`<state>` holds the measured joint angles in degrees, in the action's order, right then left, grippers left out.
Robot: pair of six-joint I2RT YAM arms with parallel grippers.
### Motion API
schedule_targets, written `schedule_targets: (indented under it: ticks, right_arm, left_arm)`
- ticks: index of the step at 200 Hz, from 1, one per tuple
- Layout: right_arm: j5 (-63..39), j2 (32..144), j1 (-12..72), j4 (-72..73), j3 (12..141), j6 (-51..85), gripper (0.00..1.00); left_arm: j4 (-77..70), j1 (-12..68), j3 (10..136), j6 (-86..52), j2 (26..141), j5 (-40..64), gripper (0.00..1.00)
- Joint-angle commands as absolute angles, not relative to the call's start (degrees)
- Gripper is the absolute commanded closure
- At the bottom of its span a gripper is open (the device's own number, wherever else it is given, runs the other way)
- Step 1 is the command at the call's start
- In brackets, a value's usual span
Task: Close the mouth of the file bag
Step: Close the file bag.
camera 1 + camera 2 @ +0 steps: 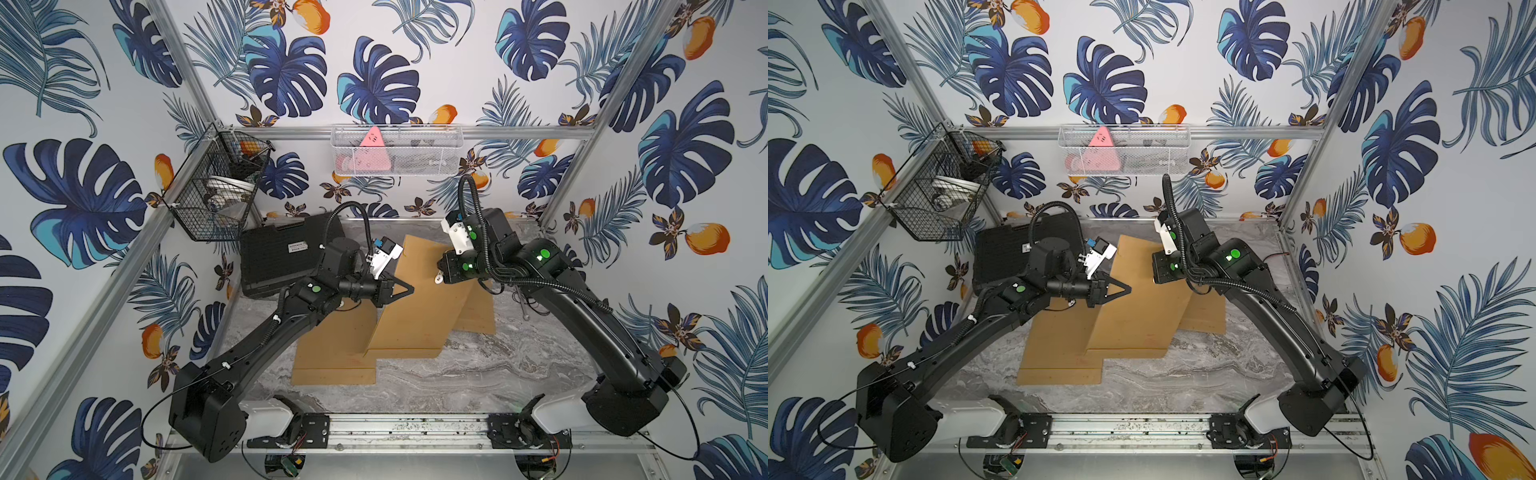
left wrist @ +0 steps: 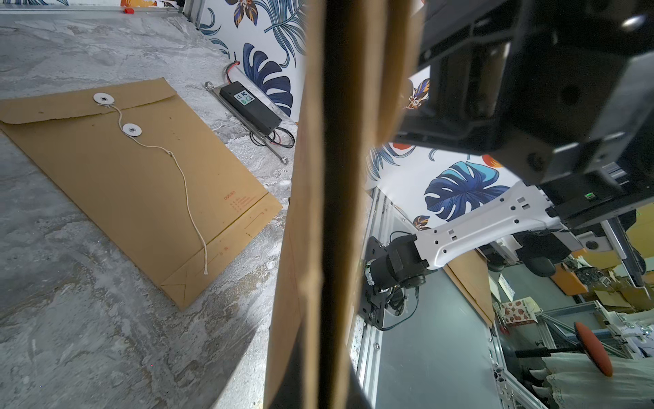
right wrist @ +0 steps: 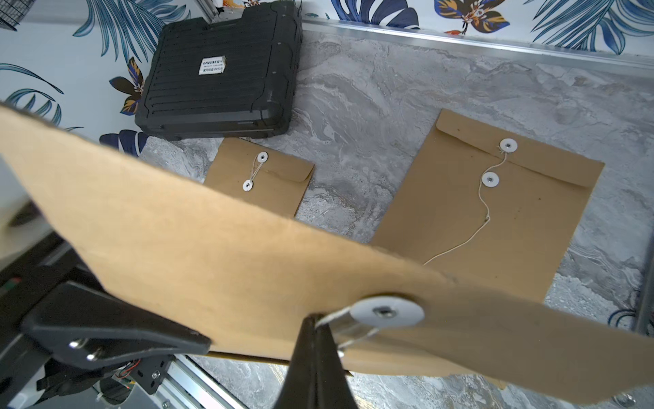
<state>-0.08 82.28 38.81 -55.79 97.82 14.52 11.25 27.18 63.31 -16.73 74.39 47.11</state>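
A brown paper file bag (image 1: 419, 316) (image 1: 1138, 307) hangs tilted above the table between my two arms. My left gripper (image 1: 409, 289) (image 1: 1128, 288) is shut on its side edge; the right wrist view shows that black clamp (image 3: 116, 329) biting the paper. In the left wrist view the bag (image 2: 311, 177) stands edge-on and hides the jaws. My right gripper (image 3: 315, 320) (image 1: 441, 274) is shut on the white string beside the bag's round white disc (image 3: 387, 312). The bag's flap side faces the top views.
Two more file bags lie flat: one front left (image 1: 332, 361) (image 3: 269, 177), one under my right arm (image 1: 478, 316) (image 3: 495, 219) with a loose string. A black case (image 1: 282, 257) sits back left. Wire baskets (image 1: 212, 187) (image 1: 395, 151) hang on the walls. A power brick (image 2: 249, 106) lies by the wall.
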Motion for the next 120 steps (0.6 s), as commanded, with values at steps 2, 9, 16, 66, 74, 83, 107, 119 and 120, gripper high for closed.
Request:
schedule_targets:
  ticks: [2, 9, 16, 66, 74, 83, 107, 119, 120]
  right_arm:
    - [0.07, 79.76, 38.03, -51.46, 94.57, 16.73, 1.0]
    - [0.09, 78.79, 37.65, -50.68, 93.09, 17.11, 0.97]
    - [0.21, 77.84, 37.24, -49.86, 91.6, 17.58, 0.94]
    - [-0.3, 73.4, 36.09, -44.44, 84.19, 19.75, 0.93]
    - [-0.42, 73.15, 35.95, -43.87, 83.64, 19.86, 0.93]
    - [-0.6, 73.04, 35.67, -43.5, 83.2, 19.95, 0.94]
    - [-1.05, 73.04, 34.69, -42.84, 81.99, 19.95, 0.96]
    - [-1.46, 72.81, 33.88, -42.37, 81.12, 20.18, 0.97]
    - [-1.52, 72.75, 33.82, -42.23, 81.03, 20.2, 0.97]
  left_arm:
    - [10.81, 27.16, 63.38, -16.08, 73.65, 47.47, 1.0]
    - [10.66, 27.19, 63.46, -16.17, 73.65, 47.44, 1.0]
    - [10.56, 27.2, 63.61, -16.26, 73.67, 47.47, 1.0]
    - [9.49, 27.2, 63.8, -17.1, 74.27, 47.71, 1.0]
    - [9.71, 27.21, 63.92, -17.05, 74.21, 47.79, 1.0]
    - [9.89, 27.24, 63.91, -16.97, 74.14, 47.63, 1.0]
    - [10.02, 27.16, 63.96, -17.11, 73.59, 47.46, 1.0]
    - [10.05, 27.21, 63.94, -17.22, 73.37, 47.54, 1.0]
    - [10.04, 27.18, 63.96, -17.22, 73.38, 47.55, 1.0]
